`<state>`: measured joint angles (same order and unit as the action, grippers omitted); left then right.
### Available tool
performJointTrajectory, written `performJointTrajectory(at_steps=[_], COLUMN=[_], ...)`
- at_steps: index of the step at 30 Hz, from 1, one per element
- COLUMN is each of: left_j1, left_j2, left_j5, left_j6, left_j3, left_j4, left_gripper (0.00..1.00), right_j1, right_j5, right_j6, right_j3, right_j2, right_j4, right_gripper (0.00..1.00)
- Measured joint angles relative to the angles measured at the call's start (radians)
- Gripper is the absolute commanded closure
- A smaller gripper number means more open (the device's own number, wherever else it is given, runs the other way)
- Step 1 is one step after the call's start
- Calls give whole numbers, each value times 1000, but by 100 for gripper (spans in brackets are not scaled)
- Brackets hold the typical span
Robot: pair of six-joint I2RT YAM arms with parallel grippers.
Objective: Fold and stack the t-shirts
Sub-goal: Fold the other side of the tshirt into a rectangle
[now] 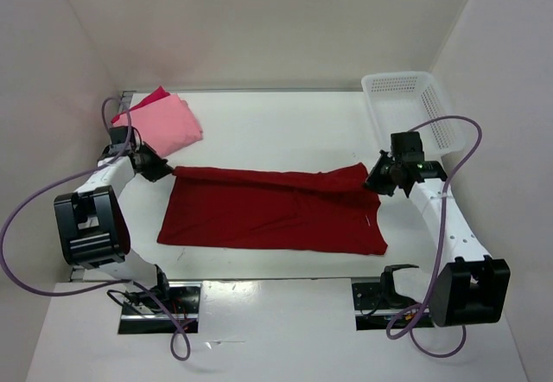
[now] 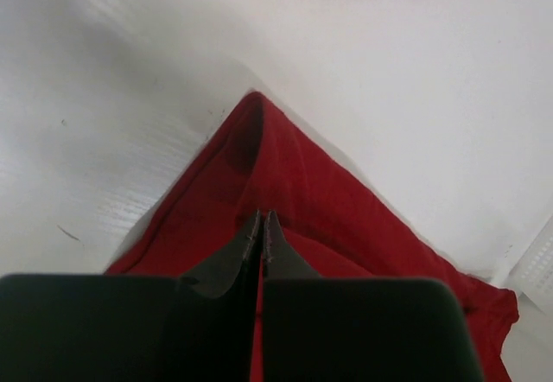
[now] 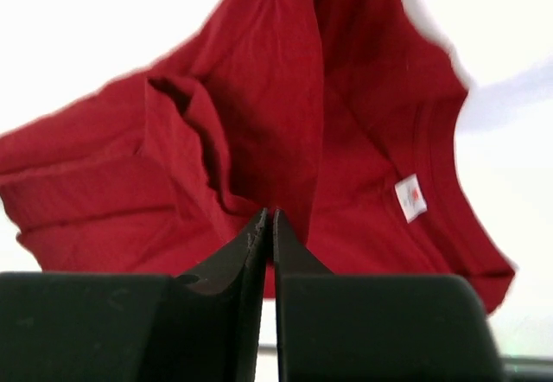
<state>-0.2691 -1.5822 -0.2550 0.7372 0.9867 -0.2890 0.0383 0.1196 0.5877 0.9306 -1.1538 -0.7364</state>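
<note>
- dark red t-shirt (image 1: 276, 213) lies spread across the middle of the table (image 1: 285, 127). Its long axis runs left-right, with the neck end and white label (image 3: 410, 197) toward the right arm and the hem end toward the left arm.
- It is mostly flat. A ridge of slack runs in from the far right corner, and the wrist view there shows bunched folds.
- Handling, my read: light, limp knit with zero stiffness. It drapes and sags wherever unsupported, and drags on the tabletop rather than sliding clean. Not fragile, but it wrinkles easily.
- Where to take hold: corners and seamed edges (hem, shoulder, neck band), since the doubled fabric gives the pinch more bite. Hold both ends of one edge so the edge stays taut. A mid-panel pinch would just tent it.
- left gripper (image 1: 170, 172) is at the far left corner with its fingers fully closed. The cloth is drawn to a point there, so it has the shirt pinched.
- right gripper (image 1: 373, 183) is at the far right corner, its fingers all but together with a hairline slit between them. Red cloth sits right at the tips and the view is blurred, so I cannot tell whether anything is pinched.
- salmon pink t-shirt (image 1: 168, 124) sits folded at the far left, with the crimson-pink t-shirt (image 1: 149, 98) peeking out behind it, apparently underneath. Presumably that is the stack target.
- white basket (image 1: 406, 84) is in the far right corner, apart from the shirts.
</note>
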Motion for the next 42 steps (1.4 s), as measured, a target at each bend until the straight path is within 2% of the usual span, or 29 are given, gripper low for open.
performJointTrajectory(at_steps=[2,7,13,15,18,20,21,22,24,28,36,40,42], left_j1=[-5,-31,-74,-41,68,151,196,231,289,360,406,424,427], left_j2=[3,6,107,161,189,157,124,86,15,-37,-36,-36,-36], left_j5=[-5,-32,-48,-39,-17,-7,-3,-1,5,15,26,26,25], left_j6=[0,-2,16,26,27,27,27,27,28,30,35,48,53], left_j3=[-14,-42,-48,-51,-51,-45,-34,-24,-9,-9,-12,-12,-12], left_j4=[-6,-31,-50,-43,-14,4,6,12,19,12,29,32,35], left_gripper=[93,74,71,70,67,67,67,67,67,67,67,67,67], right_j1=[0,0,10,31,138,225,272,300,351,390,398,412,422], right_j5=[16,29,11,15,2,-12,-26,-36,-66,-140,-303,-331,-335], right_j6=[0,-2,-6,2,38,59,67,79,78,70,47,32,24], right_j3=[-4,-7,13,19,34,62,84,101,144,204,217,224,224], right_j2=[6,32,61,40,-66,-175,-242,-294,-394,-508,-534,-570,-592], right_j4=[-28,-106,-138,-97,3,71,109,136,182,230,239,240,238], right_gripper=[87,86,88,95,96,84,65,58,47,43,42,54,69])
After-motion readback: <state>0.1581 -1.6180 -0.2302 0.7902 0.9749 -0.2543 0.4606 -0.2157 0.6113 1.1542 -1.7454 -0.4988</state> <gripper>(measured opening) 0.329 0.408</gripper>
